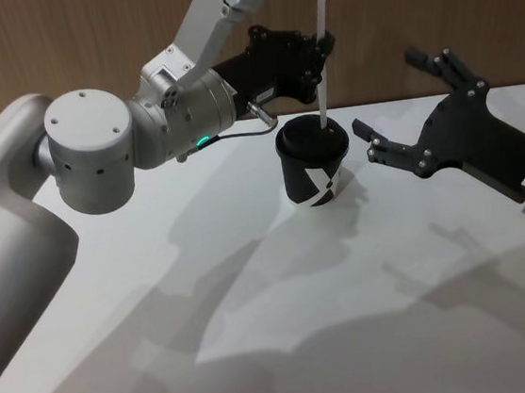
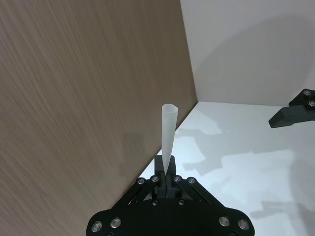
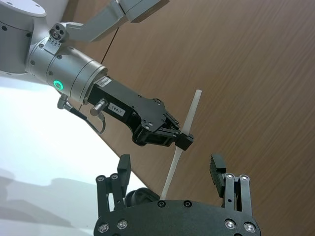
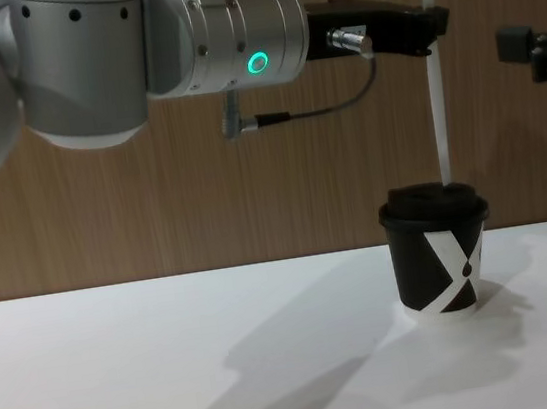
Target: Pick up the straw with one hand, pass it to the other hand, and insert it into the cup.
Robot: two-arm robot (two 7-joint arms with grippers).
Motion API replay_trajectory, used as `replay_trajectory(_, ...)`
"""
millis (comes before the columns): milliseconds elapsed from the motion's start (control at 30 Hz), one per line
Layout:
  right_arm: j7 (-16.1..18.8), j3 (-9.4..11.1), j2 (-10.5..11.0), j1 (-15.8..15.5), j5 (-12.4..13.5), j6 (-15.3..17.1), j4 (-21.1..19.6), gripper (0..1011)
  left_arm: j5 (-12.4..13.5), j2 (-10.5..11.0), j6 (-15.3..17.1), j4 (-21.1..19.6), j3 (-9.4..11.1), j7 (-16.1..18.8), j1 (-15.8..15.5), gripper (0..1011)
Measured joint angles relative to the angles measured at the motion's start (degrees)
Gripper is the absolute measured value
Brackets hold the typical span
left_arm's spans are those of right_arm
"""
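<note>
White tabletop point(image 1: 259, 330), broad and bare under a wooden back wall point(image 1: 84, 46). Reaching across from the left on a silver arm point(image 1: 141, 125), left claw point(image 1: 322, 54) clenched on the straw point(image 1: 321, 52) partway up. Off to the right, near the cup, right claw point(image 1: 394, 106) spread wide, grasping nothing. Black cup point(image 1: 314, 164) upright on the tabletop; straw nearly vertical, lower tip at the lid point(image 4: 432, 198).

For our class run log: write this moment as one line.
left gripper: shut on straw | straw tip at cup lid | right gripper: open, beside cup
</note>
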Motion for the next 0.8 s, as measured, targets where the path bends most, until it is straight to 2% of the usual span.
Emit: replay_trajectory(800, 0.0, 0.0, 0.0, 0.0, 0.0, 0.0, 0.0, 1001, 1.2, -1.3, 0.3, 1.6, -0.4, -0.9, -0.5, 2)
